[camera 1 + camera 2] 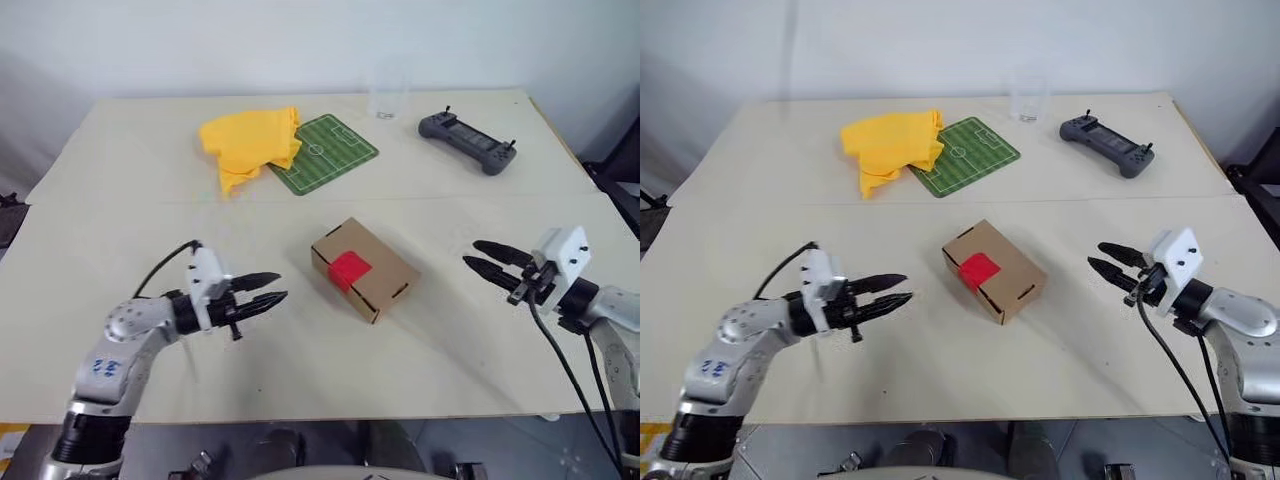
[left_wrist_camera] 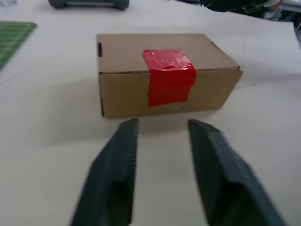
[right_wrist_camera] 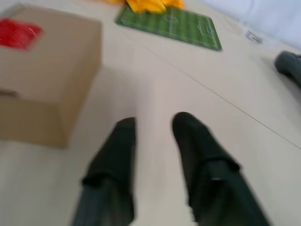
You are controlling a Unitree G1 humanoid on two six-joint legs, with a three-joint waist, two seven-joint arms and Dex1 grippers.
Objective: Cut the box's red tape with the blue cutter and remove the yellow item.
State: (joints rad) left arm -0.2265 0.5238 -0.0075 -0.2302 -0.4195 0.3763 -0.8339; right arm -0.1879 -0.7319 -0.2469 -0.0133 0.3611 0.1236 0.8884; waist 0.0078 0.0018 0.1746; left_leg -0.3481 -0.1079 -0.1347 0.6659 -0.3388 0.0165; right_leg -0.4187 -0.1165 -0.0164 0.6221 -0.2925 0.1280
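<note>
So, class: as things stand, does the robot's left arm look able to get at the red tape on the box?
Probably yes. The left end effector points at the box, whose red tape faces it, with only bare table between them. Both fingers are empty.

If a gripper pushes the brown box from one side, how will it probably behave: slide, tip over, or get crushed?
The box will probably slide rather than tip, since it is low and lies flat on the smooth table. It looks like thin cardboard, so it is likely light and may dent under a hard squeeze. The red tape runs over the lid's edge, so the lid should stay shut when pushed.
</note>
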